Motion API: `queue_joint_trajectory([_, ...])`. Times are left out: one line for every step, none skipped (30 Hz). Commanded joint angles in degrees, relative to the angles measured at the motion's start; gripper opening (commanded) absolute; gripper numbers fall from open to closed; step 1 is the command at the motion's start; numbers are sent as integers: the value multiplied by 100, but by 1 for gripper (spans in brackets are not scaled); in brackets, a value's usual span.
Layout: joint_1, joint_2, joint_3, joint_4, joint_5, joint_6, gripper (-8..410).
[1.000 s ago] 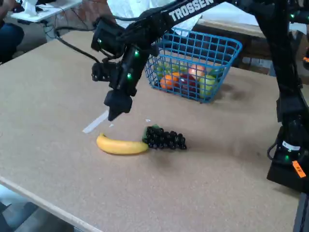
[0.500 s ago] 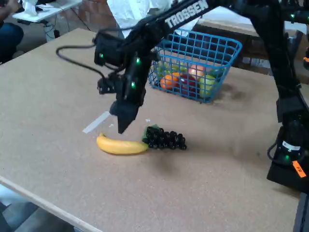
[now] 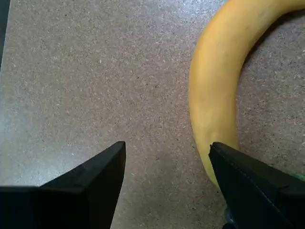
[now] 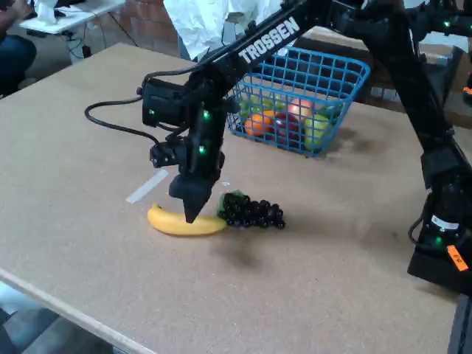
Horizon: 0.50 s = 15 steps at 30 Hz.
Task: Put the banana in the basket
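Brown, speckled board covers the table (image 4: 88,147), and behind it a white cloth and some furniture are seen. At the left of the fixed view a strip of pale tape (image 4: 146,186) lies flat on the board. Just to the right of it is the banana (image 4: 166,221), lying on its side, its right end touching the dark grapes (image 4: 252,211).

Compared with half a second before, the arm has come lower, and the gripper (image 4: 190,214) is now right at the banana, where earlier it hung clearly above it. In the wrist view the fingers (image 3: 95,183) stand apart and hold nothing; the banana runs beside the right one and passes partly under it, so it seems not centred in the gap. I judge that the approach is nearly done, but a small shift sideways may be needed before closing.

Further right and back stands the blue basket (image 4: 346,96), well apart from the banana, with some fruit already inside. The banana is not yet lifted.
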Motion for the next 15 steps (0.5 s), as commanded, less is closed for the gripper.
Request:
queue_joint_trajectory([0, -4, 0, 7, 181, -55, 243])
queue_joint_trajectory([0, -4, 0, 7, 273, -70, 243])
queue_joint_trajectory([0, -4, 0, 7, 306, -81, 243])
queue_joint_trajectory([0, -4, 0, 9, 306, -87, 243])
queue_joint_trajectory([0, -4, 0, 13, 308, -107, 243])
queue_joint_trajectory([-7, 2, 0, 20, 326, -157, 243])
queue_joint_trajectory([-11, 9, 0, 37, 369, -190, 243])
queue_joint_trajectory([-11, 11, 0, 55, 457, -214, 243])
queue_joint_trajectory([-11, 22, 0, 94, 511, -232, 243])
queue_joint_trajectory([-11, 42, 0, 133, 516, -236, 243])
queue_joint_trajectory([-11, 55, 0, 155, 516, -254, 243])
queue_joint_trajectory([-11, 85, 0, 179, 516, -258, 243])
queue_joint_trajectory([-11, 133, 0, 212, 516, -254, 243])
queue_joint_trajectory([-9, 153, 0, 221, 529, -262, 243])
queue_joint_trajectory([-9, 203, 0, 227, 544, -267, 243])
